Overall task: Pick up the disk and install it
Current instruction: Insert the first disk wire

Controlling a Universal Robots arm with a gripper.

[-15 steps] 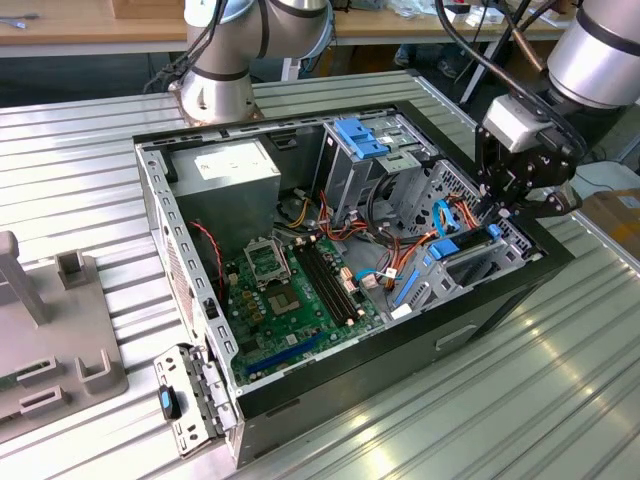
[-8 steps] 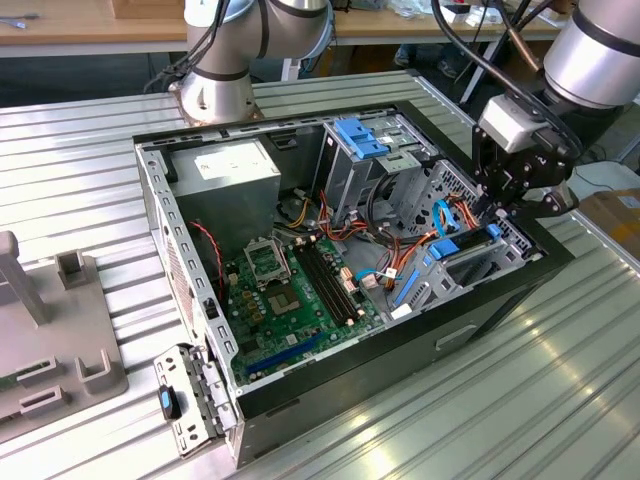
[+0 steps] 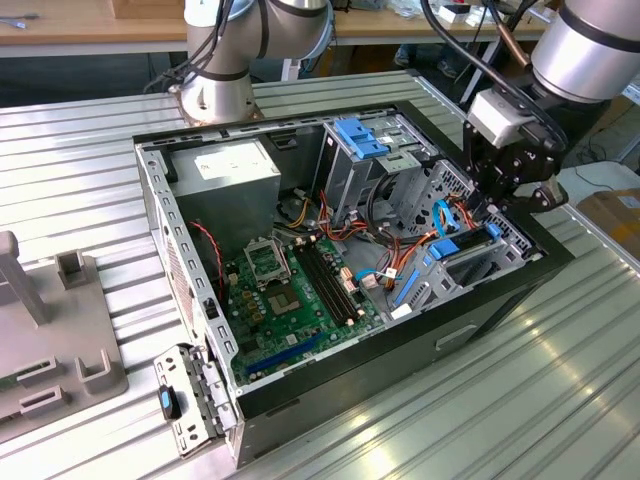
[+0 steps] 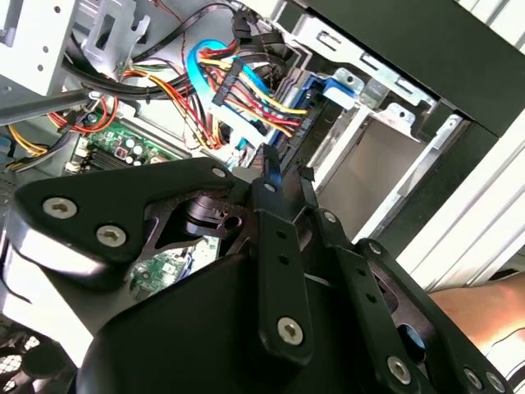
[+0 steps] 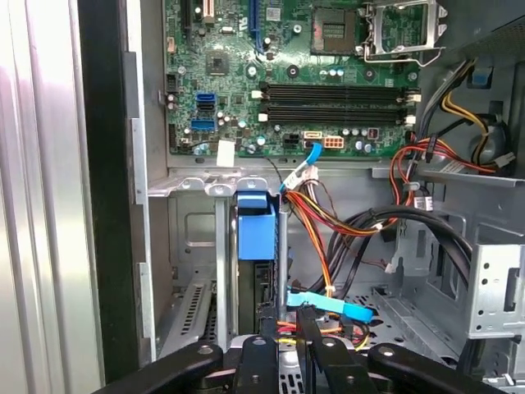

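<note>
The disk is a dark flat drive with bright blue side rails, standing on edge in the drive bay at the open computer case's corner, on the exterior view's right. In both wrist views it runs away from the fingers into the metal bay, blue rail showing, dark edge beside the bundled cables. My gripper reaches down into the case at the disk's near end. The black fingertips stand close together, partly open at the disk's end.
The case lies open on the ribbed metal table. Inside are a green motherboard, a grey power supply, a metal cage with a blue latch and loose cables. A grey fixture sits left.
</note>
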